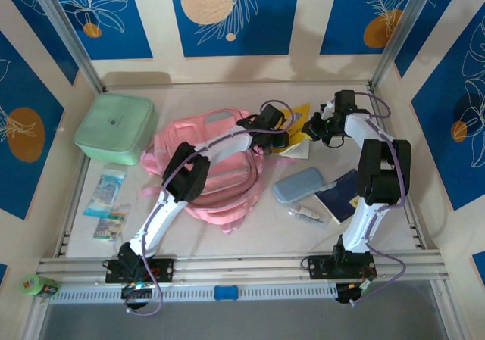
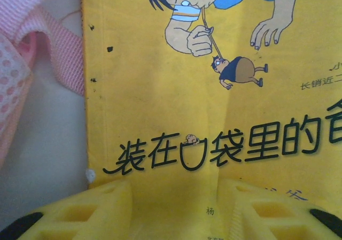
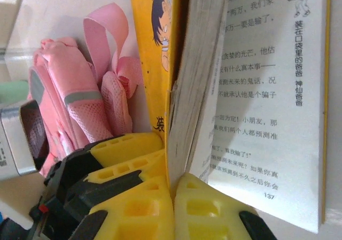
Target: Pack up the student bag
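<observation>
The pink student bag (image 1: 216,166) lies flat left of centre, with my left arm stretched across it. Its straps show in the left wrist view (image 2: 43,42), and the bag and its straps in the right wrist view (image 3: 64,90). A yellow children's book (image 1: 297,120) stands half open just right of the bag. My right gripper (image 3: 173,184) is shut on its cover and a block of pages (image 3: 197,63). My left gripper (image 2: 176,197) faces the yellow cover (image 2: 176,90) with its fingers apart and close against it, holding nothing. From above, both grippers (image 1: 282,137) (image 1: 312,130) meet at the book.
A mint-green lidded box (image 1: 116,128) sits at the back left. A grey-blue pencil case (image 1: 298,184), a dark blue booklet (image 1: 337,196) and a small pen-like item (image 1: 307,213) lie by the right arm. Flat packets (image 1: 106,192) rest at the left edge.
</observation>
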